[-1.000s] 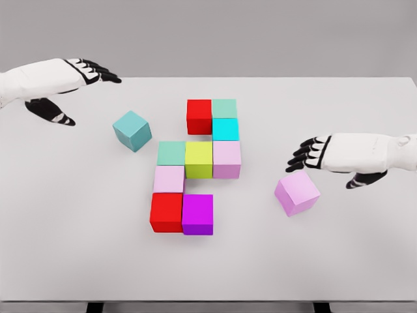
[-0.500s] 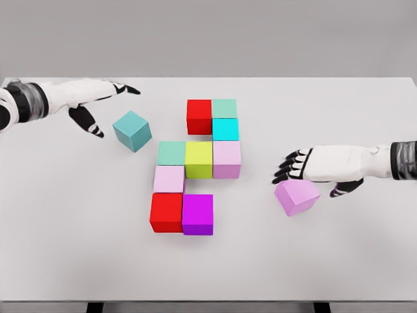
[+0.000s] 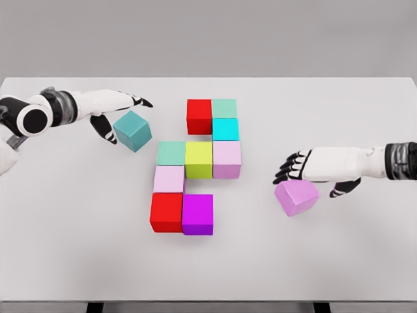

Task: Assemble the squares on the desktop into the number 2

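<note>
White worktop (image 3: 365,261) fills the head view, carrying eleven coloured cubes. Nine of them sit packed together in the middle. At the far end of the cluster a red cube (image 3: 199,116) touches a mint green cube (image 3: 224,108) on its right, and a cyan cube (image 3: 225,129) sits just nearer than the mint one. The middle row reads, left to right, pale teal cube (image 3: 171,153), yellow-green cube (image 3: 199,160), lilac cube (image 3: 227,159). Nearer again, a pale pink cube (image 3: 169,178) sits under the pale teal one. The nearest row holds a second red cube (image 3: 166,212) on the left and a magenta cube (image 3: 197,214) touching it on the right.

Two cubes lie apart from the cluster. A teal cube (image 3: 132,130), turned at an angle, sits to the far left. The left robot hand (image 3: 116,107) reaches in over it, index finger pointing right past its far edge and thumb down by its left face, fingers spread; contact cannot be told. A violet cube (image 3: 296,197), also turned at an angle, lies to the right. The right robot hand (image 3: 309,167) hovers just beyond it, dark fingers (image 3: 288,167) loosely spread and pointing left, gripping nothing.
</note>
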Tool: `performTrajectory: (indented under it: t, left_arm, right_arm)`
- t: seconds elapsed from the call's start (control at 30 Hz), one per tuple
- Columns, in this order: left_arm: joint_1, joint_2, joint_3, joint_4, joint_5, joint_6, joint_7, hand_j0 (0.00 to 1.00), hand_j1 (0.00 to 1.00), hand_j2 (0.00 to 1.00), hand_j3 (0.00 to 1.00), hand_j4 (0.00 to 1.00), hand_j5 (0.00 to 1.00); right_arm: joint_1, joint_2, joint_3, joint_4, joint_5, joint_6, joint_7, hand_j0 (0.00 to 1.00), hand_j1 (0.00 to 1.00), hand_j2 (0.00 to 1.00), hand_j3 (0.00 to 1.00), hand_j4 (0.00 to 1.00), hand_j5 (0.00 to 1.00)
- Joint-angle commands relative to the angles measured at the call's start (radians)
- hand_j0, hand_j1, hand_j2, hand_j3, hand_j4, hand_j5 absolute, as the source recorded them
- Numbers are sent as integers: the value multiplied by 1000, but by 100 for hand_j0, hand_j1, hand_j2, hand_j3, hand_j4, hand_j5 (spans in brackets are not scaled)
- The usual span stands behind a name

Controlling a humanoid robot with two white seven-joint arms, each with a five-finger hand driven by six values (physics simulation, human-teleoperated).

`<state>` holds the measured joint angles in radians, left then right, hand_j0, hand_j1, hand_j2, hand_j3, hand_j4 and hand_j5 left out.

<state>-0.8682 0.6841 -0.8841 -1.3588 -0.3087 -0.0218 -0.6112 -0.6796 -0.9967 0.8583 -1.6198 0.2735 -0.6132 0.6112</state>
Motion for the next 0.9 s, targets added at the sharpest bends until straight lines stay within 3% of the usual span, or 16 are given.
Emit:
performTrajectory:
  t: [0.0, 0.23, 0.27, 0.4, 0.47, 0.6, 0.7, 0.87]
  left_arm:
    - [0, -20, -3, 21, -23, -3, 0, 99, 99, 99, 99, 99, 99]
    - [3, -46, -3, 44, -106, -9, 0, 99, 99, 99, 99, 99, 99]
    - [3, -46, -6, 44, -106, -9, 0, 99, 99, 99, 99, 99, 99]
    - [3, -46, -12, 52, -127, -44, 0, 99, 99, 99, 99, 99, 99]
    - [5, -47, -12, 87, -148, -93, 0, 99, 99, 99, 99, 99, 99]
    - [8, -54, -13, 92, -162, -106, 0, 99, 99, 99, 99, 99, 99]
    - [8, -55, -12, 93, -162, -106, 0, 99, 99, 99, 99, 99, 99]
    - [2, -81, -10, 132, -170, -107, 0, 99, 99, 99, 99, 99, 99]
  right_arm:
    - [0, 7, 11, 24, 15, 2, 0, 100, 100, 100, 100, 100, 100]
    - [-6, 40, 27, 61, 47, 2, 0, 98, 98, 98, 98, 98, 98]
    - [-6, 41, 27, 60, 47, 2, 0, 94, 94, 94, 94, 94, 94]
    - [-6, 43, 22, 60, 35, 2, 0, 56, 56, 56, 56, 56, 56]
    - [-6, 53, 16, 61, 32, 2, 0, 49, 49, 49, 49, 49, 49]
    - [-9, 61, 10, 60, 26, 2, 0, 46, 46, 46, 46, 46, 46]
    - [-9, 59, 10, 61, 7, 2, 0, 38, 38, 38, 38, 38, 38]
    - [-9, 59, 10, 46, 1, 2, 0, 40, 40, 40, 40, 40, 40]
